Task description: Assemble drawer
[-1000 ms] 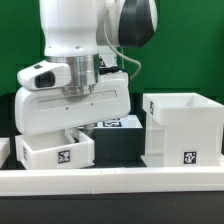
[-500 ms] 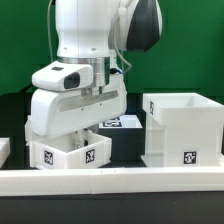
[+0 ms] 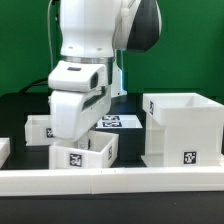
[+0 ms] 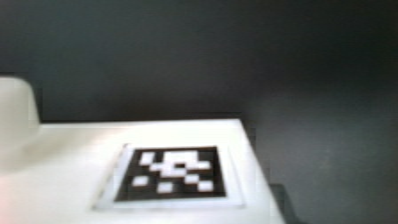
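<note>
A small white tray with a square tag sits tilted just behind the front rail, left of centre. My gripper reaches down into it from above. A finger shows below the hand, and the tray has followed the hand. The wrist view shows that tray's white wall and tag very close, with no fingertips in sight. A second tray lies behind, at the exterior view's left. The tall white box shell stands open-topped at the right with a tag low on its front.
A long low white rail runs along the front edge. The marker board lies flat between the arm and the box shell. A small white piece shows at the far left edge. The tabletop is black.
The hand has swung and shifted toward the exterior view's right. The tray moved with it, turning and tilting. The second tray behind has come into view.
</note>
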`<state>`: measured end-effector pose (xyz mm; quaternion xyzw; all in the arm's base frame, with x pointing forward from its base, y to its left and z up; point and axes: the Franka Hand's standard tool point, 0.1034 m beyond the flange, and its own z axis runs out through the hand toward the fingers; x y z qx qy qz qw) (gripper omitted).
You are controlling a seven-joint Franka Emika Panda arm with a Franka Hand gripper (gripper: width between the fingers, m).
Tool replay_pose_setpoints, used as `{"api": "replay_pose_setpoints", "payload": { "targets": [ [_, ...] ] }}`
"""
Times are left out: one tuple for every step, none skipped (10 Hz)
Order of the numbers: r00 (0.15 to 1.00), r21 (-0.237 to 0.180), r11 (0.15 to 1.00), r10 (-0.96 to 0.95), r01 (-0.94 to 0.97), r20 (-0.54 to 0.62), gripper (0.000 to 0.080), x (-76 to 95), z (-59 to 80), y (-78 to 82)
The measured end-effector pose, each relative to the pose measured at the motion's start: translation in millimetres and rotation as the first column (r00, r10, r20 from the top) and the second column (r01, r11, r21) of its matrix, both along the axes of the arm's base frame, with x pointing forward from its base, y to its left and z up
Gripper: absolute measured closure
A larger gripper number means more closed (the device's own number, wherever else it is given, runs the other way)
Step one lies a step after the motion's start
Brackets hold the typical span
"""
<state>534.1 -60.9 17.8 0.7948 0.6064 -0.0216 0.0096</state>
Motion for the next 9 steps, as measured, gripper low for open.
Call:
{"api": "replay_pose_setpoints", "payload": {
  "targets": [
    [0.998,-0.001,0.998,0.056,-0.056,-0.004,0.0758,-1.2,-1.1,-2.6],
    [0.994,-0.005,0.994,0.109,-0.109,-0.009,0.0758,-1.8,-1.7,-4.7],
    [0.986,-0.008,0.986,0.167,-0.167,-0.014,0.0758,-2.7,-2.6,-6.4],
    [0.968,-0.005,0.969,0.249,-0.249,-0.024,0.0758,-5.7,-5.1,-7.9],
    [0.977,-0.003,0.978,0.211,-0.211,-0.022,0.0758,-5.3,-5.5,-2.0],
    [0.974,0.001,0.974,0.225,-0.225,-0.021,0.0758,-4.1,-5.5,5.3],
    [0.972,0.007,0.972,0.234,-0.234,-0.025,0.0758,-2.1,-5.0,13.6],
    [0.970,0.012,0.970,0.243,-0.243,-0.025,0.0758,0.7,-4.0,20.6],
    [0.972,0.005,0.972,0.236,-0.236,0.011,0.0758,5.5,-3.0,23.7]
  ]
}}
